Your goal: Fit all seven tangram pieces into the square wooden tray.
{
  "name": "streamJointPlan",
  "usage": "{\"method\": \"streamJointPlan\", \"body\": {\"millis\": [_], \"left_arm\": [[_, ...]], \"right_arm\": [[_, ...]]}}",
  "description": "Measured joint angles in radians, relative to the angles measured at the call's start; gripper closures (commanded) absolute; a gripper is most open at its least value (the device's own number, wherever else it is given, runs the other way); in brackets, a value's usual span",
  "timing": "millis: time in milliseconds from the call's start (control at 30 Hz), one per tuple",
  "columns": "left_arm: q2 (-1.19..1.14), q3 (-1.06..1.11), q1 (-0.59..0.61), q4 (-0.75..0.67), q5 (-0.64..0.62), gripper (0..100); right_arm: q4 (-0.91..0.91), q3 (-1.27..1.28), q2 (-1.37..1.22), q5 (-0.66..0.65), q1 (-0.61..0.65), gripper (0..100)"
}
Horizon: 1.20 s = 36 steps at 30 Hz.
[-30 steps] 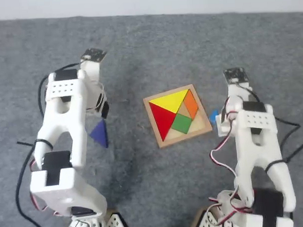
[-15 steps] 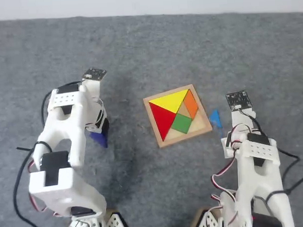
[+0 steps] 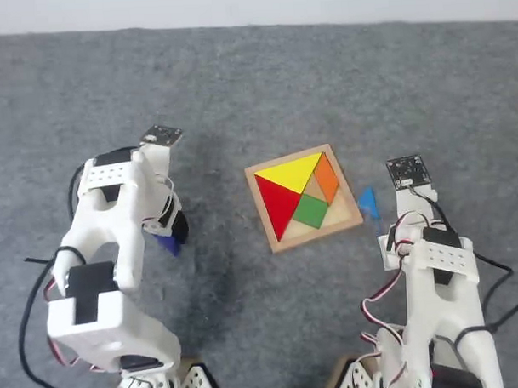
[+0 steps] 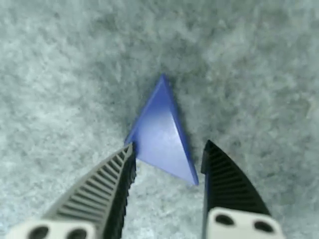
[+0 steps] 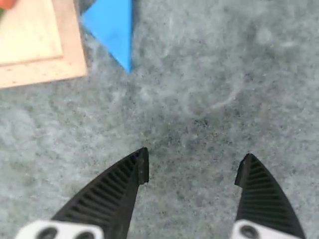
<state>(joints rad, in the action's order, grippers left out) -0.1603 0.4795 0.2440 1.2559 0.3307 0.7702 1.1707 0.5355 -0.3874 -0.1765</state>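
Left gripper (image 4: 168, 147) has descended, open, astride dark blue triangle (image 4: 159, 132); grasp judged imminent. Right gripper (image 5: 195, 159), open, has retreated from light blue triangle (image 5: 113, 27) beside square wooden tray (image 3: 320, 233).

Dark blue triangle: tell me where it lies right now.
In the high view the dark blue triangle lies on the grey mat left of the wooden tray, between the left gripper's open fingers.

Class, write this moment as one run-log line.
left gripper: open around dark blue triangle | right gripper: open over carpet | light blue triangle: beside wooden tray
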Motion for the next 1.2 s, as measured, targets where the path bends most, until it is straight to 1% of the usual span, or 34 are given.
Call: {"method": "streamJointPlan", "body": {"millis": [133,300,367,433,600,800,933,1200], "left_arm": [[0.011,0.008,0.018,0.002,0.005,78],[0.011,0.006,0.106,0.003,0.003,78],[0.011,0.006,0.120,0.003,0.003,78],[0.011,0.006,0.120,0.002,0.003,78],[0.011,0.006,0.115,-0.063,0.003,78],[0.011,-0.002,0.038,-0.077,0.068,78],[0.011,-0.034,0.044,-0.077,0.077,78],[-0.011,-0.046,0.041,-0.077,0.180,78]], "right_arm": [[0.000,0.000,0.000,0.000,0.000,70.7],[0.000,0.000,0.000,0.000,0.000,70.7],[0.000,0.000,0.000,0.000,0.000,70.7],[0.000,0.000,0.000,0.000,0.000,70.7],[0.000,0.000,0.000,0.000,0.000,70.7],[0.000,0.000,0.000,0.000,0.000,70.7],[0.000,0.000,0.000,0.000,0.000,70.7],[0.000,0.000,0.000,0.000,0.000,70.7]]}}
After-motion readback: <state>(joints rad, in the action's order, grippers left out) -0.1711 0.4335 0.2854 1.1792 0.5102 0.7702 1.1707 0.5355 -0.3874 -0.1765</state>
